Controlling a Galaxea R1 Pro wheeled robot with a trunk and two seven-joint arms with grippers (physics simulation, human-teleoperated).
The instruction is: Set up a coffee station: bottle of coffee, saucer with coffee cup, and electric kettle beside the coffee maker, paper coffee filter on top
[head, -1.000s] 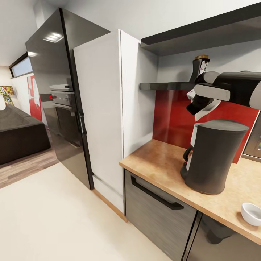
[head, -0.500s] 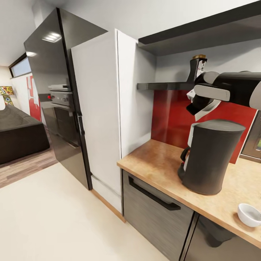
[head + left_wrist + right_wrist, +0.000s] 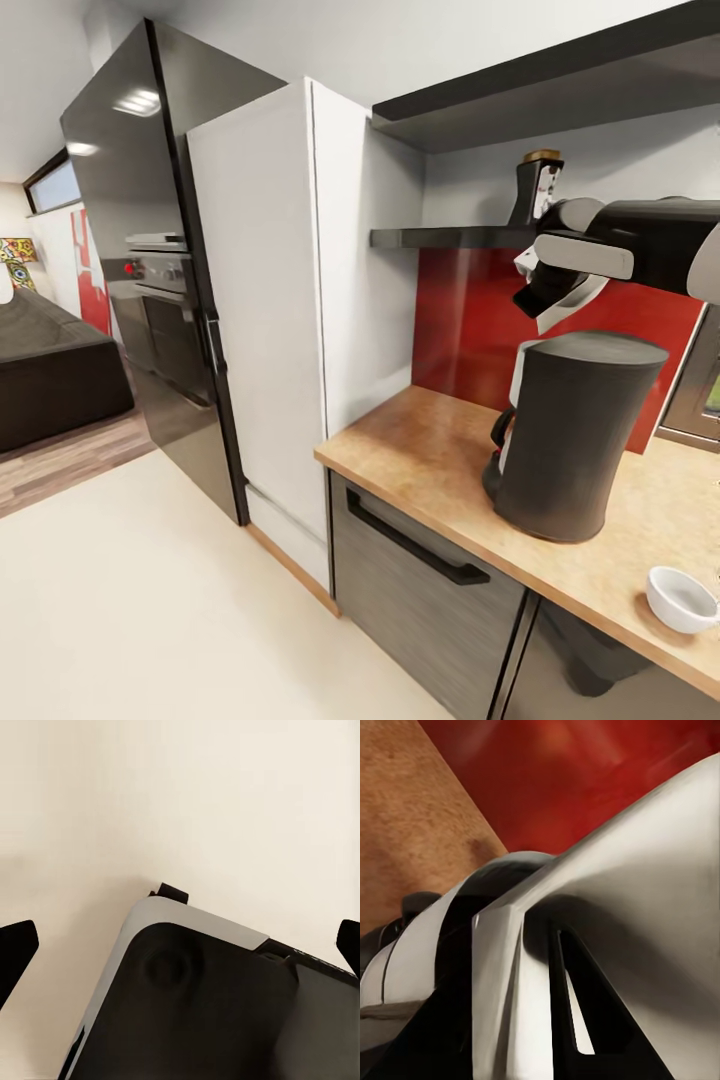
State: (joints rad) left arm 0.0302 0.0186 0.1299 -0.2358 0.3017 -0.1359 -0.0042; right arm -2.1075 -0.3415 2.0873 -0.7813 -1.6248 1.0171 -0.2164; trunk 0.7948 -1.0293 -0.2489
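Since a second ago the whole head view has slid sideways, so the camera has turned rather than the things, and the right gripper (image 3: 545,285) still hangs above the coffee maker (image 3: 565,435), holding a white paper filter (image 3: 560,305). At twelve o'clock from the gripper the coffee bottle (image 3: 535,190) stands on the dark shelf (image 3: 450,237), while at five o'clock a white cup (image 3: 682,598) sits on the wooden countertop (image 3: 420,440). Black fingertips (image 3: 16,945) of the left gripper (image 3: 180,945) stand wide apart over pale floor.
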